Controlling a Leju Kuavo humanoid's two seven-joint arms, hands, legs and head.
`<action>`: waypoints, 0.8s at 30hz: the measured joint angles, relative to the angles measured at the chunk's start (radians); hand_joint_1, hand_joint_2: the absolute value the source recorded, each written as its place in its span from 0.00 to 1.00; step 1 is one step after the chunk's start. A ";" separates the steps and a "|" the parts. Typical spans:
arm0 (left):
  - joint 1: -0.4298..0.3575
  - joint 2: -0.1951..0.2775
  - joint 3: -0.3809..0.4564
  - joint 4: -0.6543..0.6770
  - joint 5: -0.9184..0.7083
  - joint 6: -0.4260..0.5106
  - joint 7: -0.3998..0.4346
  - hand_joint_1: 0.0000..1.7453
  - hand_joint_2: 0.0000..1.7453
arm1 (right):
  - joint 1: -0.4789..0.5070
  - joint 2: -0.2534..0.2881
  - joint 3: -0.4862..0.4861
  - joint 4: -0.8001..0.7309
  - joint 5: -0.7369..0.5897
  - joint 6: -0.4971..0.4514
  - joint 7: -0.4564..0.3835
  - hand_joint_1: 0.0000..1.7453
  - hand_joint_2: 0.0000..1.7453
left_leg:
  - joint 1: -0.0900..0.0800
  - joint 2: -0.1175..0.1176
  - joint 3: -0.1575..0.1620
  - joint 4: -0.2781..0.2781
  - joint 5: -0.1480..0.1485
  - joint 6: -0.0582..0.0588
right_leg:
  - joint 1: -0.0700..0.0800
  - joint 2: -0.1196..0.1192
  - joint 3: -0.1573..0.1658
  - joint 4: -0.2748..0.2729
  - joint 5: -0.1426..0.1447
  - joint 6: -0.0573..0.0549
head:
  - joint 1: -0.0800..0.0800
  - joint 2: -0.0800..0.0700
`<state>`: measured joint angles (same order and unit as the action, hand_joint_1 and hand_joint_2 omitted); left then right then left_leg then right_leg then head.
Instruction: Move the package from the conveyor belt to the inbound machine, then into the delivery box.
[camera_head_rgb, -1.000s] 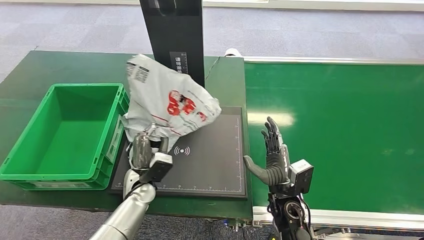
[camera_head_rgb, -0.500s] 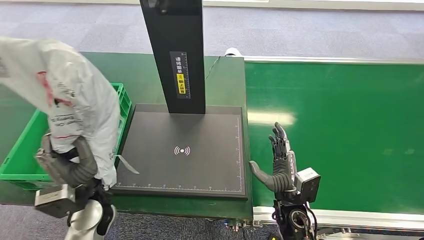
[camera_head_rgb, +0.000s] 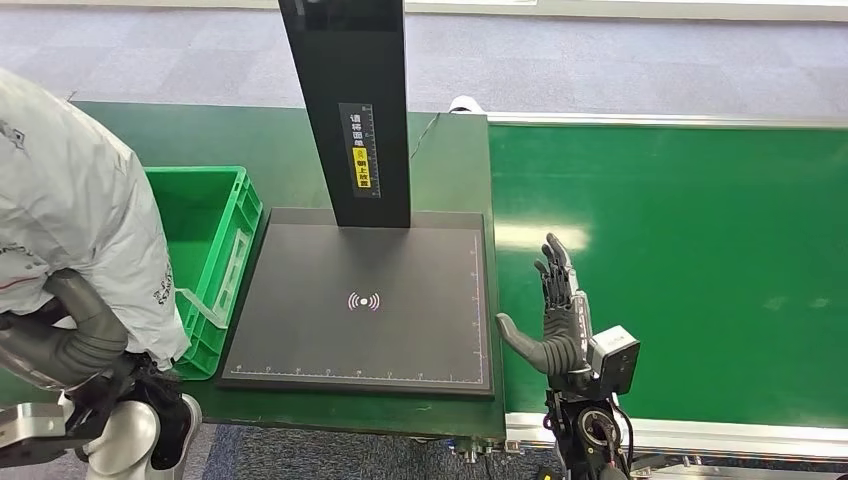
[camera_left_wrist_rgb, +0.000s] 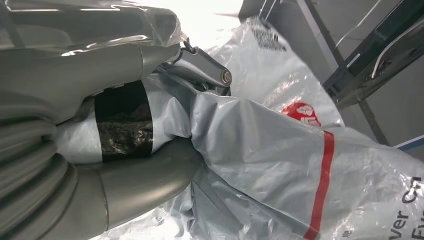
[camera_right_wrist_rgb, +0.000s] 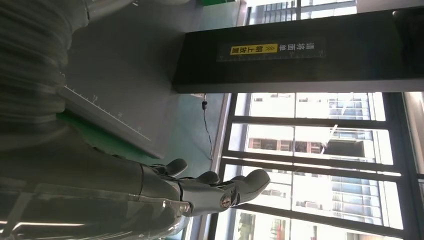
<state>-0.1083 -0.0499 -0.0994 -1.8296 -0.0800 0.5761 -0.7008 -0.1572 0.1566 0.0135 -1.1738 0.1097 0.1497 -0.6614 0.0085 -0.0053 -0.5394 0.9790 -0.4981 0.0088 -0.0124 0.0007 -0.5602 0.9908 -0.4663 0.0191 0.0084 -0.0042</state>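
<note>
- Left hand (camera_head_rgb: 70, 340) grips grey package (camera_head_rgb: 75, 230), lifted over near end of green delivery box (camera_head_rgb: 215, 235).
- Right hand (camera_head_rgb: 558, 325) empty, fingers spread, above conveyor belt (camera_head_rgb: 690, 260) edge beside inbound machine (camera_head_rgb: 365, 300).

The left hand (camera_left_wrist_rgb: 125, 150) grips the package (camera_left_wrist_rgb: 280, 165), a grey plastic mailer bag. The thumb and fingers (camera_left_wrist_rgb: 200, 65) clamp crumpled film between them. A red stripe and a red logo mark the bag. A dark metal frame (camera_left_wrist_rgb: 370, 55) stands behind the bag.
</note>
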 joint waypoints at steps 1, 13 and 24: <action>-0.017 0.000 0.008 0.028 -0.010 -0.001 0.000 1.00 1.00 | -0.004 0.001 0.000 0.002 0.000 0.003 0.000 0.00 1.00 | 0.000 0.000 0.000 0.000 0.000 0.000 | 0.000 0.000 0.000 0.000 0.000 0.000 | 0.000 0.000; -0.392 0.015 0.106 0.769 -0.419 0.029 0.123 1.00 1.00 | -0.024 0.017 0.044 0.015 0.001 -0.005 -0.002 0.00 1.00 | 0.000 0.000 0.000 0.000 0.004 -0.002 | 0.000 0.000 0.000 0.001 0.002 -0.002 | 0.000 0.000; -0.575 0.066 0.132 1.217 -0.568 0.043 0.210 1.00 1.00 | 0.004 0.014 0.060 0.008 -0.002 -0.020 -0.002 0.00 1.00 | 0.000 0.001 -0.001 0.000 0.003 -0.002 | 0.000 0.001 -0.002 0.002 0.002 -0.002 | 0.000 0.000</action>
<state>-0.6835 0.0162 0.0324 -0.6129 -0.6479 0.6190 -0.4911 -0.1534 0.1707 0.0740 -1.1653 0.1081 0.1297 -0.6638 0.0086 -0.0046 -0.5402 0.9790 -0.4947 0.0070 -0.0121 0.0013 -0.5618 0.9930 -0.4641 0.0171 0.0085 -0.0042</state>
